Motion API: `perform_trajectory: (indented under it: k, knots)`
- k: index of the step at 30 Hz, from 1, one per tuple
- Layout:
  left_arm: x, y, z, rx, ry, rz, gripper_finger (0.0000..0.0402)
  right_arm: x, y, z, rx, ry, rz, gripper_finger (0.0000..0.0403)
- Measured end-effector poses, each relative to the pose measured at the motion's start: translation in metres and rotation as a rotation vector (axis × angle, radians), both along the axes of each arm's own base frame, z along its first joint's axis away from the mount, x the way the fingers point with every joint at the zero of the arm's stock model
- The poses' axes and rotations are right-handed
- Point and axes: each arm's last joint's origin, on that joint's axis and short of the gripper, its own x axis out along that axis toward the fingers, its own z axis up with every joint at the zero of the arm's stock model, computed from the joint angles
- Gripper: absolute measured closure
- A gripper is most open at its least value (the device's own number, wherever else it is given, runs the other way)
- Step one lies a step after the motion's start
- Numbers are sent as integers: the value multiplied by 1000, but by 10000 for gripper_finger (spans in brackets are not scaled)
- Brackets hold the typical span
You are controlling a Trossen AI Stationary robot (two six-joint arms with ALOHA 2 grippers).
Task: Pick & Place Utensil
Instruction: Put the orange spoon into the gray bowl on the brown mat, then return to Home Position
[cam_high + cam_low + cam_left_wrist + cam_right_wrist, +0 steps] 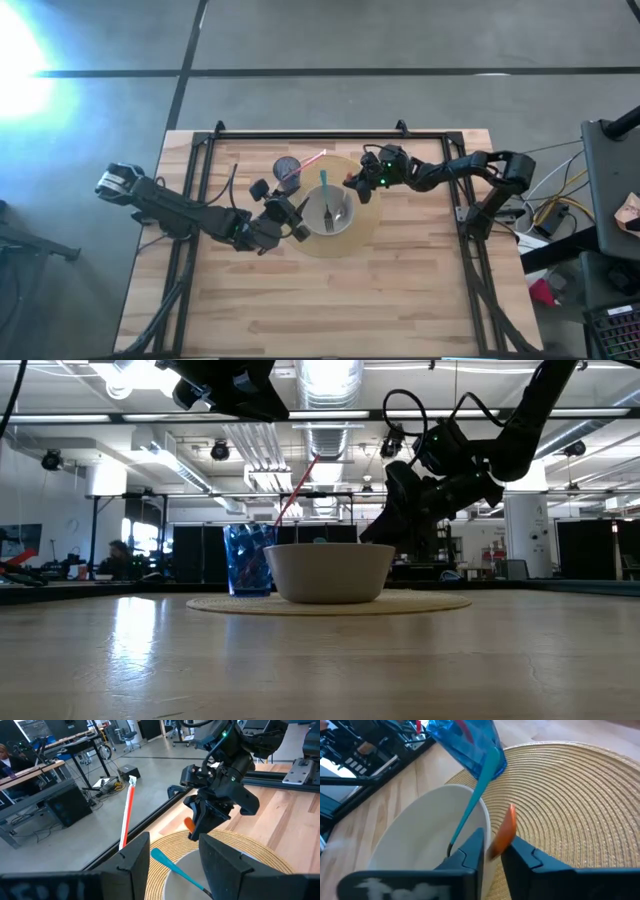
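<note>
A white bowl (346,230) stands on a round woven placemat (366,224). Inside it lies a teal-handled fork (323,183), whose handle leans on the far rim. My right gripper (352,185) hovers above the mat at the bowl's far-right side, shut on a small orange utensil (506,825). My left gripper (297,222) is open at the bowl's left side and holds nothing. A blue cup (289,170) with a red straw (312,160) stands on the table at the mat's far-left edge. My right gripper pinches the orange utensil between its two fingers, at the lower end of the visible piece (495,849). The rest of the piece sticks out past the fingertips toward the mat. The utensil still has its spoon head in the bowl.
A black metal frame (300,135) runs along the table's far edge and down both sides. Bare wood table (330,300) lies in front of the mat. In the low view the bowl (330,572) and the cup (247,560) stand close together. A person sits far behind the table.
</note>
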Motion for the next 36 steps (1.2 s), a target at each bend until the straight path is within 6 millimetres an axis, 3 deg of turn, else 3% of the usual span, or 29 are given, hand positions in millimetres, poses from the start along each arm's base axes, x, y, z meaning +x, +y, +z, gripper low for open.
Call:
perform_trajectory:
  k: [18,26,32,36]
  knots:
    - [0,0,0,0,0,0,236,0,-1,0,-5,-4,-3,267]
    - [0,-1,-2,-18,33,-55,236,-1,-1,6,19,-36,55,265]
    - [-10,2,5,-22,52,-73,243,-4,3,24,13,-105,122,276]
    - [-22,7,15,-33,65,-96,269,-7,6,38,-2,-153,160,283]
